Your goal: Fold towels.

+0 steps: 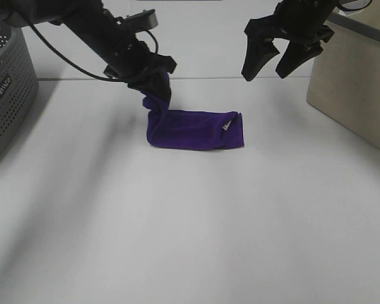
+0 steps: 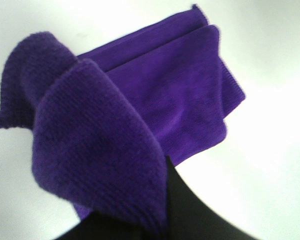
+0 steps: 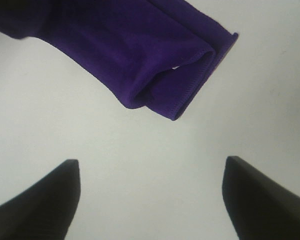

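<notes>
Left tool [image 1: 153,79] [image 2: 176,220]: clenched, grasping one end of the towel [image 1: 196,131] [image 2: 190,90] [image 3: 115,50] and holding it raised off the worktop [image 1: 190,240]. In the left wrist view the gathered purple pile is bulging over the dark fingers [image 2: 190,215].

Right tool [image 1: 264,73] [image 3: 150,200]: released, fingers [image 3: 40,200] standing wide apart, gripping nothing. It is hanging above the worktop, behind the towel's right end and clear of the cloth.

Towel: deep purple and soft, lying folded in a long band near the middle of the worktop. Its left end is rising in a twisted column into the left tool. Its right end is resting flat, with the layers gaping slightly at a stitched hem.

Tag [image 1: 227,126] [image 3: 176,66]: a small pale speck is showing inside that open fold. It is probably a label, though it is too small to be sure.

Basket [image 1: 6,95]: grey and perforated, standing at the worktop's left edge, well apart from the towel.

Box [image 1: 354,95]: beige, sitting at the right edge behind the right tool.
</notes>
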{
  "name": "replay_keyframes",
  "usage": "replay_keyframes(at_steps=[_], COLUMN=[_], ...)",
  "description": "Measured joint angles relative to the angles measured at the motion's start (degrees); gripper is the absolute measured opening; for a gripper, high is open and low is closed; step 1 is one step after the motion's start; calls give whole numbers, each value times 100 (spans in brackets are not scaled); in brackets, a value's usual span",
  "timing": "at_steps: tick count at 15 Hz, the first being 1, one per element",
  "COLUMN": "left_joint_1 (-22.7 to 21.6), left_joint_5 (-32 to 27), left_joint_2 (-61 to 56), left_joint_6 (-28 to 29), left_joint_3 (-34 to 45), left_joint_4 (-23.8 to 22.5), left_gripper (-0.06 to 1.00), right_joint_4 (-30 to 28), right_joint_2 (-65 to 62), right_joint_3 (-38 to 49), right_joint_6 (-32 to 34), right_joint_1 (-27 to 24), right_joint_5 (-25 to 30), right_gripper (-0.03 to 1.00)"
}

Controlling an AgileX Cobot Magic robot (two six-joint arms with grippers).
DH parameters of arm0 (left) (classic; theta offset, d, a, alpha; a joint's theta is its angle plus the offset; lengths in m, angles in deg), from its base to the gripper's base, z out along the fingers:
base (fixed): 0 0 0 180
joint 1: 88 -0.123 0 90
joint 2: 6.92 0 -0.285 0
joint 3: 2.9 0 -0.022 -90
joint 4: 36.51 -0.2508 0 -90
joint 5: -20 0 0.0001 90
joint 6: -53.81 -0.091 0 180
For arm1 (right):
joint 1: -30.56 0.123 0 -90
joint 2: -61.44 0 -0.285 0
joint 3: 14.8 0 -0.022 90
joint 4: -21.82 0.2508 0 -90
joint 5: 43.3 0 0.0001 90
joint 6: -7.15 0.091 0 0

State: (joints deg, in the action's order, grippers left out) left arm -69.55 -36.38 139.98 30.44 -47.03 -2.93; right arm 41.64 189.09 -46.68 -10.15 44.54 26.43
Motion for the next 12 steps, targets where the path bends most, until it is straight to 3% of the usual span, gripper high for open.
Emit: replay_keyframes(at_steps=[6,7,8,9,10,12], left_joint_1=[453,527,728,842,917,957], left_joint_5=[458,458,579,665,716,682], left_joint_2=[699,871,1089,1129,1129,1129], left_joint_6=[63,86,92,92,92,92], left_joint_3=[-596,-768,-997,-1060,-1106,-1283], left_joint_4=[607,693,928,1014,1071,1123], left_gripper=[5,12,42,54,61,65], right_joint_4=[155,166,212,252,309,367], right_joint_2=[-481,-533,-653,-728,-785,-894], right_joint_3=[0,0,0,0,0,0], right_joint_6=[0,0,6,6,6,6], right_joint_1=[0,0,0,0,0,0], right_joint_5=[6,6,6,6,11,11], right_gripper=[77,77,77,77,77,77])
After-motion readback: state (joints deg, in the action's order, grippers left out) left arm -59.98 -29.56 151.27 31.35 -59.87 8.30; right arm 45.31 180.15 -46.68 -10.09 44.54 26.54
